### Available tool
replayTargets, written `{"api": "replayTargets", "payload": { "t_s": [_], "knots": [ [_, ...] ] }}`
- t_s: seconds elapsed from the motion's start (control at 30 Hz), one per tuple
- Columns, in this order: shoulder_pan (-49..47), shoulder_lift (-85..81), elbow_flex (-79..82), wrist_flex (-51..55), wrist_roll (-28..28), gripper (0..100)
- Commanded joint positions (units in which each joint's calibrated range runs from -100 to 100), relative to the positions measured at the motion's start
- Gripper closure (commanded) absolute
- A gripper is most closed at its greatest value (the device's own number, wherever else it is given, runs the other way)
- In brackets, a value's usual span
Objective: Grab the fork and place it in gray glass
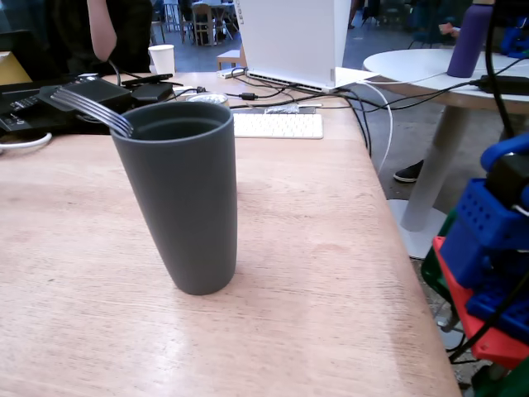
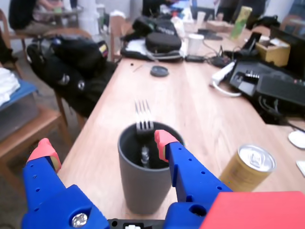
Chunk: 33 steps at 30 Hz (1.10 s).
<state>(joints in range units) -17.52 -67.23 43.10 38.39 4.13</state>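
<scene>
The gray glass (image 1: 186, 207) stands upright on the wooden table (image 1: 331, 273). The fork (image 1: 91, 107) stands inside it, handle down. Its tines stick out over the rim and lean to the left in the fixed view. In the wrist view the fork (image 2: 143, 119) leans on the far rim of the glass (image 2: 143, 188). My gripper (image 2: 104, 143) is open and empty, well back from the glass. Its red-tipped blue fingers (image 2: 164, 139) are spread wide; one overlaps the rim in the wrist view, the other is off to the left. Blue and red arm parts (image 1: 500, 231) show at the right edge of the fixed view.
A gold drink can (image 2: 248, 174) stands close to the right of the glass in the wrist view. A white paper cup (image 1: 162, 59), keyboard (image 1: 277, 126), cables and black devices (image 1: 83, 95) lie at the table's far end. The table edge (image 1: 397, 240) runs along the right.
</scene>
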Motion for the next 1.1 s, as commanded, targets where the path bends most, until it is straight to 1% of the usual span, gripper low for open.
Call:
{"api": "replayTargets", "payload": {
  "t_s": [0.0, 0.13, 0.23, 0.33, 0.4, 0.6, 0.73, 0.8, 0.87, 0.93, 1.0, 1.07],
  "knots": [
    [0.43, -4.98, 6.40, 11.12, -0.10, 57],
    [0.43, -14.25, 22.26, 11.04, -0.10, 57],
    [0.43, -16.65, 30.56, 10.47, -0.29, 57],
    [0.26, -17.08, 38.59, 2.42, -4.25, 57],
    [0.43, -17.16, 43.68, -1.44, -5.13, 57],
    [0.43, -21.02, 56.14, -10.72, -5.18, 57],
    [0.43, -21.11, 56.33, -10.14, -5.18, 58],
    [0.43, -21.19, 56.33, -10.14, -5.23, 64],
    [0.43, -22.22, 56.33, -9.57, -5.23, 76],
    [0.60, -25.82, 56.43, -4.48, -5.18, 88],
    [0.60, -30.03, 56.43, 1.19, -5.18, 98],
    [0.60, -30.28, 56.43, 2.09, -5.13, 100]
  ]
}}
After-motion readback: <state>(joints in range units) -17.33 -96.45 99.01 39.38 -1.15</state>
